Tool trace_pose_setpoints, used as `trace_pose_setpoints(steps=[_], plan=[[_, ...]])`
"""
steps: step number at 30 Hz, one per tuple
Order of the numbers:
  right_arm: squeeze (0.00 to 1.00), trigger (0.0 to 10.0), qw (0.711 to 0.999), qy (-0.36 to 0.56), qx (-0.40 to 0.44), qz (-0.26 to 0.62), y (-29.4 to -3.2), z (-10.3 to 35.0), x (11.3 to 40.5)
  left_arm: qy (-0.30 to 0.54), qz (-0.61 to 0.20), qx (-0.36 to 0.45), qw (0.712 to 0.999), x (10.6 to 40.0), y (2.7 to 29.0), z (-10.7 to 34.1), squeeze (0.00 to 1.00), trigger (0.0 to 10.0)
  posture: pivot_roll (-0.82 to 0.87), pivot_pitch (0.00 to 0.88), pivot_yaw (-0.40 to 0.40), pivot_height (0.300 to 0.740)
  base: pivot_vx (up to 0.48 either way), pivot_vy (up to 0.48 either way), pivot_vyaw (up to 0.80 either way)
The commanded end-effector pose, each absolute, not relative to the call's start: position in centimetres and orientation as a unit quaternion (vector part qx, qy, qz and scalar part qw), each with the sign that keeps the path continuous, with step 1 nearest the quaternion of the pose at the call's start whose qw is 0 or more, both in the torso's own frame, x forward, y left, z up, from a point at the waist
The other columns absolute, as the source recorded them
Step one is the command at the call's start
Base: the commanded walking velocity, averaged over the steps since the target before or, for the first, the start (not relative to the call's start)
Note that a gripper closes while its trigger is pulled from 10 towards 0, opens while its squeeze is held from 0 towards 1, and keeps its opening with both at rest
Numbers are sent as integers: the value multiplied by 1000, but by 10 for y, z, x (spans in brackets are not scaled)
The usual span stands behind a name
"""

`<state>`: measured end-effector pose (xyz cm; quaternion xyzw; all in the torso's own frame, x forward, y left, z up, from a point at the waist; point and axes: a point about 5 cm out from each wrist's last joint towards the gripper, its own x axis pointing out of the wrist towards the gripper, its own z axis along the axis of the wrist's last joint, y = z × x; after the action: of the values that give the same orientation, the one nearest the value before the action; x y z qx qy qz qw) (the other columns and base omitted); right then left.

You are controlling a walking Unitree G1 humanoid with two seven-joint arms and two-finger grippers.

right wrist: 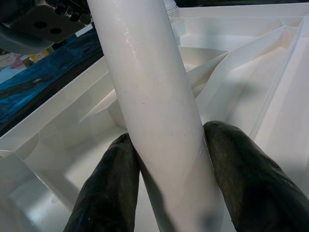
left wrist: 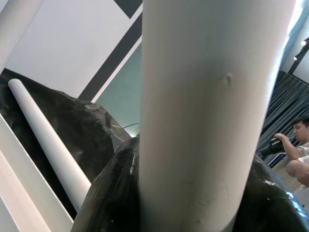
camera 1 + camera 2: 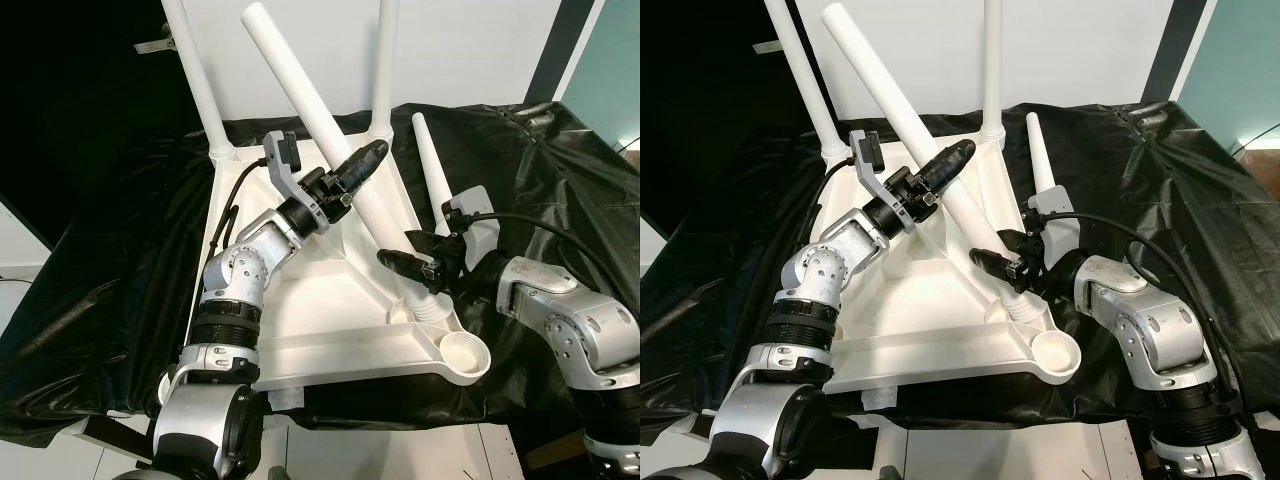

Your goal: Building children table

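The white children's table (image 3: 310, 310) lies upside down on a black cloth. Two white legs (image 3: 200, 90) (image 3: 385, 70) stand upright in its far corners. A third white leg (image 3: 300, 90) leans steeply, its threaded lower end (image 3: 430, 305) near the table's near right corner. My left gripper (image 3: 355, 165) is shut on this leg around its middle. Lower down, close to the threaded end, my right gripper (image 3: 400, 262) is shut on the same leg; in the right wrist view its fingers (image 1: 106, 188) press both sides of the leg (image 1: 149, 96). The left wrist view has the leg (image 2: 207, 111) very close.
A fourth white leg (image 3: 432, 170) rests by the table's right edge, behind my right arm. A round empty socket (image 3: 462, 352) sits at the near right corner. Black cloth (image 3: 120, 260) covers the surface around. A person (image 2: 299, 145) appears far off in the left wrist view.
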<state>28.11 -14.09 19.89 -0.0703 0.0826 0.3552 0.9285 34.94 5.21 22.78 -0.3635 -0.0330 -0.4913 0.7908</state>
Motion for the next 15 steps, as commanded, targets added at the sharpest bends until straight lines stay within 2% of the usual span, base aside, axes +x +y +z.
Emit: trace_pose_setpoints(steps=[1,5,6,8,9,15], plan=[[0,10000,934,111,-69,332,-140,186,284,-53,-542,-372,751,342,42,237,0,0,-192,0,67,740,0,0,0],[0,10000,939,109,-63,321,-141,187,285,-53,-542,-372,752,342,42,237,0,0,-192,0,68,740,0,0,0],[1000,10000,941,107,-59,315,-140,189,285,-54,-542,-371,752,342,42,237,0,0,-192,0,68,740,0,0,0],[1000,10000,945,104,-56,304,-139,192,285,-53,-541,-370,753,342,42,237,0,0,-196,0,73,740,0,0,0],[0,10000,948,100,-57,298,-138,197,284,-53,-541,-369,754,343,42,237,0,0,-197,0,74,740,0,0,0],[0,10000,949,90,-65,294,-134,209,281,-49,-541,-360,759,343,39,235,0,0,-206,4,75,740,0,0,0]])
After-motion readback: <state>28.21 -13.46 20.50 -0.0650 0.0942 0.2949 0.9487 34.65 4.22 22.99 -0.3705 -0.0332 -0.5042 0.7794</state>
